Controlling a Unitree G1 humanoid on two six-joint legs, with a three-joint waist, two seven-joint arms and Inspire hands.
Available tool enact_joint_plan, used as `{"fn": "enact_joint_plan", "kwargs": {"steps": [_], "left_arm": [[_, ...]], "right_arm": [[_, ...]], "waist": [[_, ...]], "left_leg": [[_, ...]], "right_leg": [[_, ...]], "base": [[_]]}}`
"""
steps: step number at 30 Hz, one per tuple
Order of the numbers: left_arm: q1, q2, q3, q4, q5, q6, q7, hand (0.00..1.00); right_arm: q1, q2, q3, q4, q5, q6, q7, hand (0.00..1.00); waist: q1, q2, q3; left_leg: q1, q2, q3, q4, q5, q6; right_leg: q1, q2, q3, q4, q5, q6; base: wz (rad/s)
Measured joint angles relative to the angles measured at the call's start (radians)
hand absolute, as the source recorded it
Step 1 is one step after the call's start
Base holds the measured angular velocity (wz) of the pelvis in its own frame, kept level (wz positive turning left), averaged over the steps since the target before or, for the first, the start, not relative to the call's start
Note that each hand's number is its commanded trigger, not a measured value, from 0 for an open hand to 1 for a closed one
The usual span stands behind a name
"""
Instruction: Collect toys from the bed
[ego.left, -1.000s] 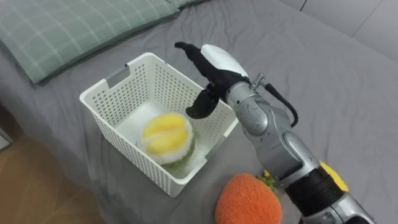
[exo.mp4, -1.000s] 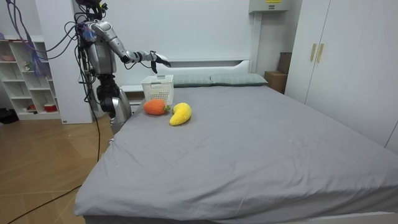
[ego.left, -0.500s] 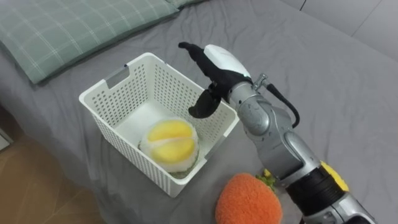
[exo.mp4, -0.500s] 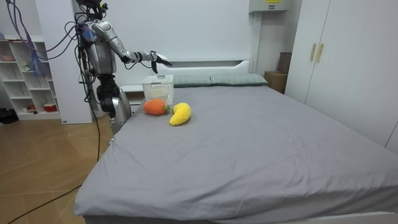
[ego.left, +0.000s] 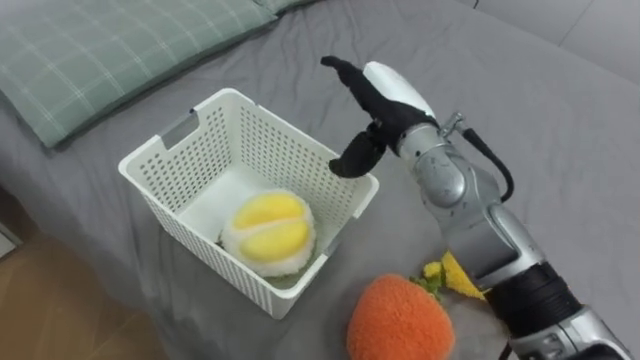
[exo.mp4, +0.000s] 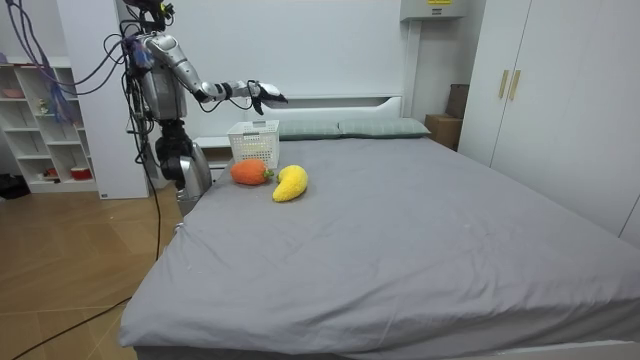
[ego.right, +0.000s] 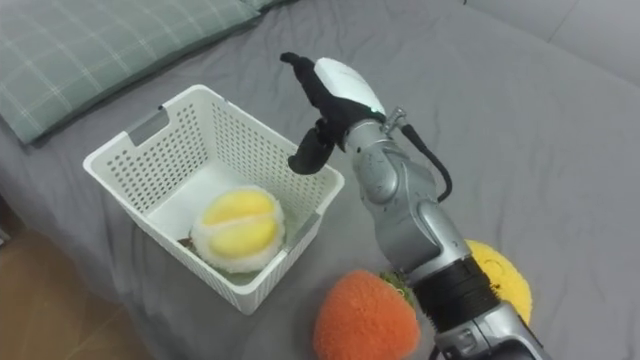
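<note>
The robot stands at the side edge of the bed (ego.left: 560, 110), near its head end, with its right arm stretched out over the grey sheet. Its right hand (ego.left: 390, 100) hovers above the far rim of a white plastic basket (ego.left: 285, 150), fingers loosely spread and thumb hanging down, holding nothing. The basket sits close to the bed's side edge, just beside a green checked pillow (ego.left: 100, 50). One toy, a round yellow and white plush (ego.left: 268, 232), lies inside the basket on its floor. Two more toys lie on the sheet outside it: an orange plush (ego.left: 400, 318) near the basket's near corner and a yellow plush (ego.right: 500, 275) just behind that, partly hidden by the forearm.
</note>
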Motion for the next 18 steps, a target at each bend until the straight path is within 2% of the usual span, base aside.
{"fn": "enact_joint_plan", "kwargs": {"steps": [2,3,7,8,10,11,13,18], "left_arm": [[0.013,0.002,0.007,-0.001,0.001,-0.012,0.000,0.00],[0.016,0.001,0.007,-0.001,0.000,-0.013,0.000,0.00],[0.021,0.002,0.044,0.015,0.001,-0.037,0.001,0.00],[0.026,0.005,0.047,0.018,0.001,-0.039,0.002,0.00],[0.049,0.009,0.068,0.022,-0.001,-0.041,0.002,0.00],[0.058,0.010,0.073,0.022,-0.001,-0.041,0.002,0.00],[0.062,0.012,0.081,0.024,-0.002,-0.044,0.002,0.00],[0.069,0.025,0.081,0.030,-0.002,-0.053,0.001,0.00]], "right_arm": [[0.006,-0.008,-0.037,-0.001,-0.011,-0.015,-0.012,0.00],[0.012,-0.010,-0.052,0.000,-0.010,-0.019,-0.015,0.00],[0.095,-0.077,-0.120,0.001,0.022,-0.048,-0.055,0.00],[0.106,-0.082,-0.128,0.006,0.029,-0.052,-0.058,0.00],[0.141,-0.085,-0.143,0.050,0.035,-0.055,-0.078,0.00],[0.155,-0.085,-0.155,0.077,0.037,-0.055,-0.077,0.00],[0.168,-0.094,-0.184,0.118,0.063,-0.055,-0.076,0.00],[0.170,-0.133,-0.232,0.234,0.091,-0.053,-0.079,0.00]], "waist": [[-0.032,0.006,-0.0002],[-0.036,0.007,-0.0001],[-0.047,0.007,-0.0033],[-0.052,0.008,-0.0050],[-0.091,0.011,-0.0101],[-0.112,0.013,-0.0155],[-0.136,0.016,-0.0206],[-0.167,0.014,-0.0249]], "left_leg": [[0.005,0.001,0.006,-0.004,0.000,0.000],[0.008,0.002,0.011,-0.005,0.000,0.001],[0.030,0.010,0.046,-0.017,-0.002,0.003],[0.033,0.012,0.052,-0.019,-0.003,0.004],[0.048,0.014,0.069,-0.025,-0.003,0.004],[0.049,0.016,0.074,-0.029,-0.004,0.005],[0.052,0.016,0.077,-0.030,-0.004,0.006],[0.074,0.019,0.089,-0.036,-0.005,0.006]], "right_leg": [[0.001,0.000,0.006,0.001,0.000,0.000],[0.001,0.000,0.011,0.001,0.000,0.000],[0.006,0.003,0.038,0.001,0.003,0.001],[0.006,0.004,0.041,0.001,0.004,0.001],[0.014,0.004,0.056,0.000,0.006,0.001],[0.014,0.004,0.062,0.001,0.006,0.001],[0.014,0.004,0.063,0.003,0.006,0.001],[0.024,0.004,0.066,0.013,0.006,0.001]], "base": [[-0.07],[-0.15],[-0.21],[-0.26],[-0.24],[-0.17],[-0.10],[-0.07]]}}
